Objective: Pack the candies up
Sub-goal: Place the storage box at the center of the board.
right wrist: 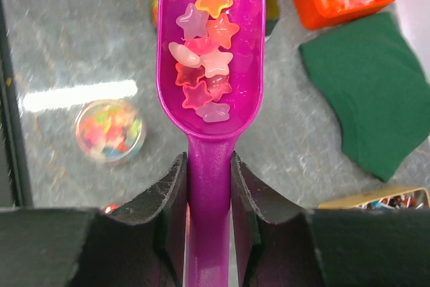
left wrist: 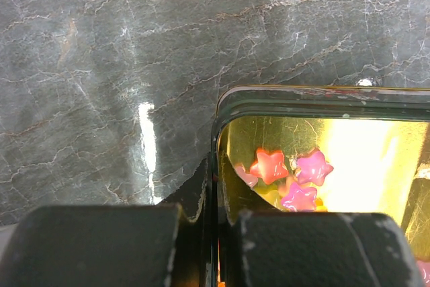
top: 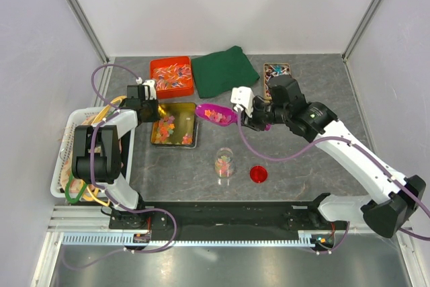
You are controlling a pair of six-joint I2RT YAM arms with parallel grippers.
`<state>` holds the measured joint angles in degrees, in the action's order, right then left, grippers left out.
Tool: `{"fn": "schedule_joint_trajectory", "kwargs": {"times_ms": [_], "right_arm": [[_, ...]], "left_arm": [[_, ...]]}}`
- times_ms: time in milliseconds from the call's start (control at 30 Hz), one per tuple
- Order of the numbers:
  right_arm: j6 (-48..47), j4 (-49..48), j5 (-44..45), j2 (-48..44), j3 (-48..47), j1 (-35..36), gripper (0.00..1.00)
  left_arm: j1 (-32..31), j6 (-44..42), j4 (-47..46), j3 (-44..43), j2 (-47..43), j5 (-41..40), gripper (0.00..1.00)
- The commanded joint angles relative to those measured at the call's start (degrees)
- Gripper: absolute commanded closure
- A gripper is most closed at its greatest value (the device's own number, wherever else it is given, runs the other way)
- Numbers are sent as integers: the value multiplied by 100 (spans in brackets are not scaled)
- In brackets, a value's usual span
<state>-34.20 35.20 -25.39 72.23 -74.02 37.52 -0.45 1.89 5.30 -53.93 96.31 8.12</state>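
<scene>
The left gripper (left wrist: 215, 214) pinches a tray (left wrist: 322, 95), partly cut off; the right gripper (right wrist: 208, 173) clasps a scoop (right wrist: 250, 45) of candies (right wrist: 201, 65); grey marbled table (top: 181, 174).

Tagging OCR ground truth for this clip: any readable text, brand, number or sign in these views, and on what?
No text can be read in any view.
Wrappers in the orange bin: print too small to read.
Patterned box: blurred, no words legible.
Red lid, jar, purple scoop: no markings visible.

Open table (top: 181, 166) lies between gold tray (top: 175, 124) and jar (top: 224, 164), a red lid (top: 259, 174) beside the jar
</scene>
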Motion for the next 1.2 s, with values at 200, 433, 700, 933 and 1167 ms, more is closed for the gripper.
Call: {"fn": "schedule_joint_trajectory", "kwargs": {"times_ms": [200,433,700,933,1167], "right_arm": [[-834,1278,-80,-780,572,-8,100],[-1247,2218,77,-877,458,1,100],[-1476,2816,376,-877,388,1,100],[-1608,3098,684,-728,248,89,100],[-1678,3432,965,-385,-139,388,100]], "left_arm": [[194,-75,-345,23,-148,287,98],[203,-119,-363,32,-113,216,98],[238,-127,-372,23,-69,190,98],[273,-128,-389,32,-69,181,98],[282,-119,-407,32,-25,190,98]]}}
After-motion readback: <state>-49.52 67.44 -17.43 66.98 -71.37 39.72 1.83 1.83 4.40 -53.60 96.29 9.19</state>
